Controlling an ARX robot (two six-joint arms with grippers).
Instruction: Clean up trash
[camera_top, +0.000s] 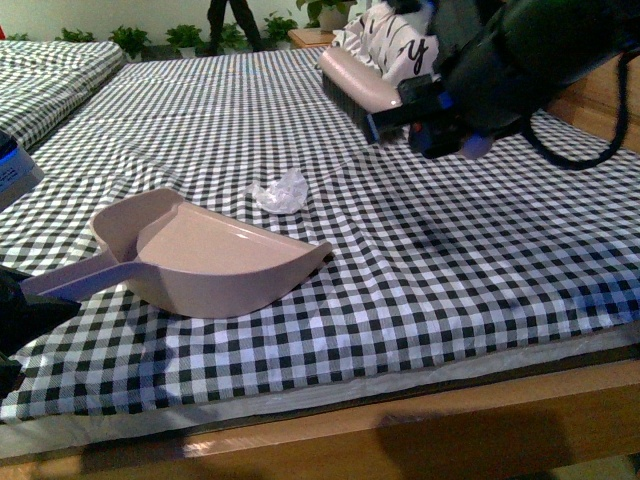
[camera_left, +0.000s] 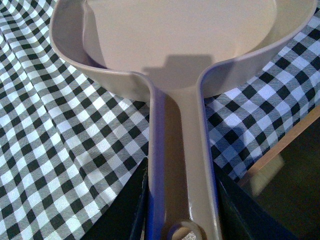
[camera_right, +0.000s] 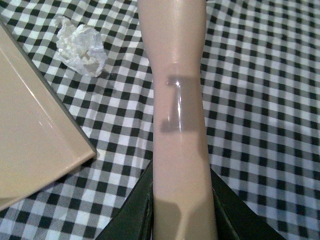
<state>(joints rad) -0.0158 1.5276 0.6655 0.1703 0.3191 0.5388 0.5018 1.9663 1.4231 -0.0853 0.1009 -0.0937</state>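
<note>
The trash (camera_top: 281, 191), a small crumpled white wad, lies on the black-and-white checked cloth just beyond the mouth of the pink dustpan (camera_top: 215, 262). It also shows in the right wrist view (camera_right: 81, 45). My left gripper (camera_left: 181, 220) is shut on the dustpan's handle (camera_left: 182, 150), and the pan rests on the cloth. My right gripper (camera_right: 181, 210) is shut on the pink brush (camera_right: 178, 100) and holds it in the air above and to the right of the trash. In the front view the brush head (camera_top: 357, 82) has dark bristles.
A black-and-white patterned pillow (camera_top: 390, 40) lies at the far back behind the right arm. The wooden table edge (camera_top: 400, 420) runs along the front. A second checked surface (camera_top: 50, 70) is at the far left. Potted plants stand at the back.
</note>
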